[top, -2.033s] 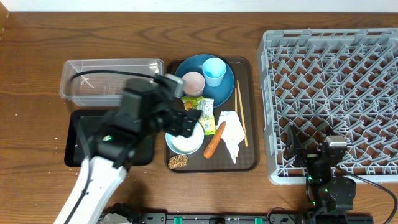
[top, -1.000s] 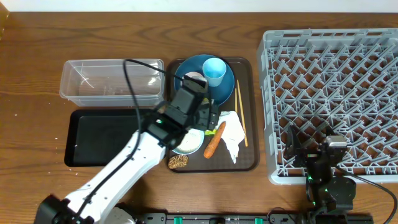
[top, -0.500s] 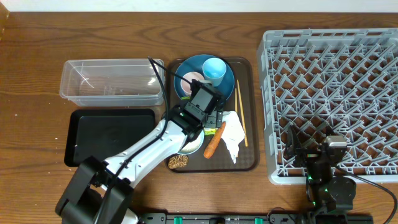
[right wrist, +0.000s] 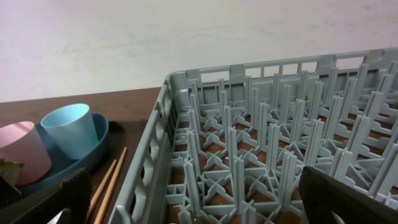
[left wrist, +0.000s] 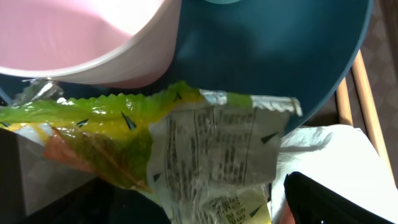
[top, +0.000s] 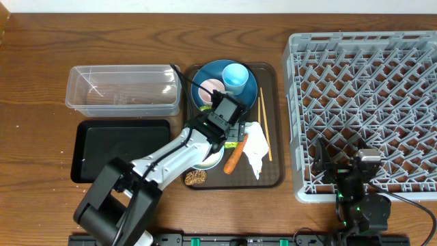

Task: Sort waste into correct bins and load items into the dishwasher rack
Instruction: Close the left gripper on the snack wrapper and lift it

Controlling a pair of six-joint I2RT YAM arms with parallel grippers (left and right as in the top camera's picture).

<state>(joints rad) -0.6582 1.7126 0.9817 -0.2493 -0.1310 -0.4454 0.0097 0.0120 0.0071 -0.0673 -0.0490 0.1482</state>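
Note:
My left gripper hangs low over the brown serving tray, open, with one dark finger on each side of the yellow-green snack wrapper. In the left wrist view the pink cup and the blue plate lie just beyond the wrapper, with the white napkin to its right. Overhead, the light-blue cup stands on the plate. The carrot, the biscuit piece and the chopsticks also lie on the tray, and the bowl is half hidden under my arm. My right gripper is open and holds nothing, at the dishwasher rack's near edge.
The clear tub and the black tray lie side by side left of the serving tray. The rack's pegs stand directly in front of my right gripper. Bare wooden table lies between the serving tray and the rack.
My left arm has come down over the serving tray, ending with its open fingers around the wrapper. The right arm has not moved.

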